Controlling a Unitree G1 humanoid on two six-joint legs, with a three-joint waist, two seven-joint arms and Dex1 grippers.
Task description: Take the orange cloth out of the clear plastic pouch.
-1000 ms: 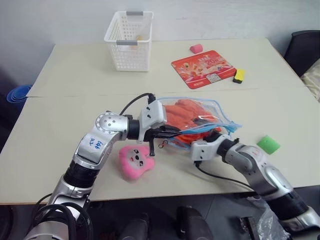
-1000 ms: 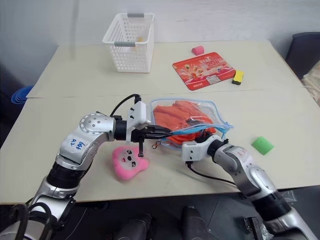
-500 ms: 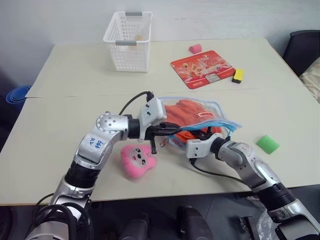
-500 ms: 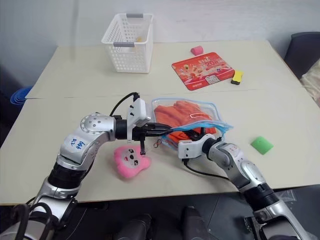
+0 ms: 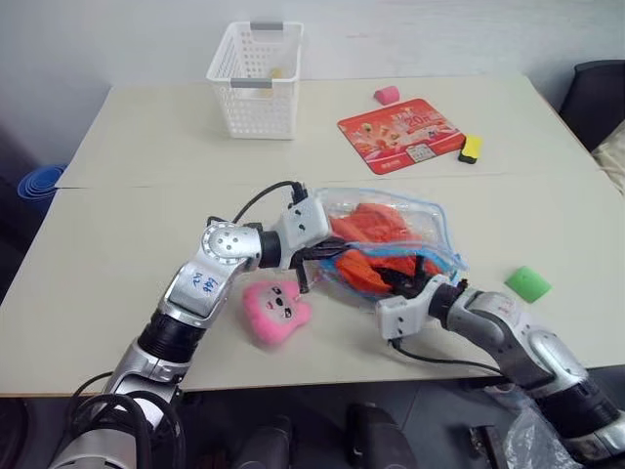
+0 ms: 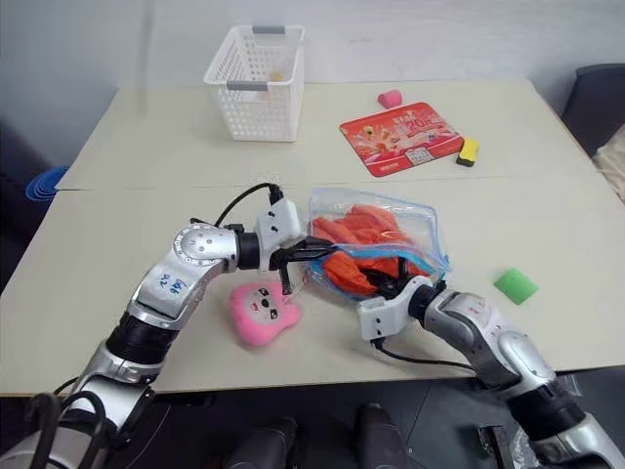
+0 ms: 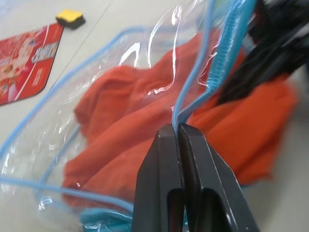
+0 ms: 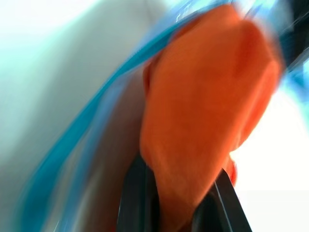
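Halfway through the pull, cloth's starting to come

My left gripper [image 7: 177,126] is pinched on the blue rim of the clear plastic pouch [image 5: 410,210]; my right gripper [image 8: 178,193] is clamped on the orange cloth [image 5: 376,223], mostly inside at the table's middle; I'd draw it straight out the mouth, holding the rim firm.

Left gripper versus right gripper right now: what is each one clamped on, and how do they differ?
The left gripper pinches the clear plastic pouch by its blue edging; the right gripper is shut on the orange cloth. The left reaches from the pouch's left side, the right from its near side. Both are shut.
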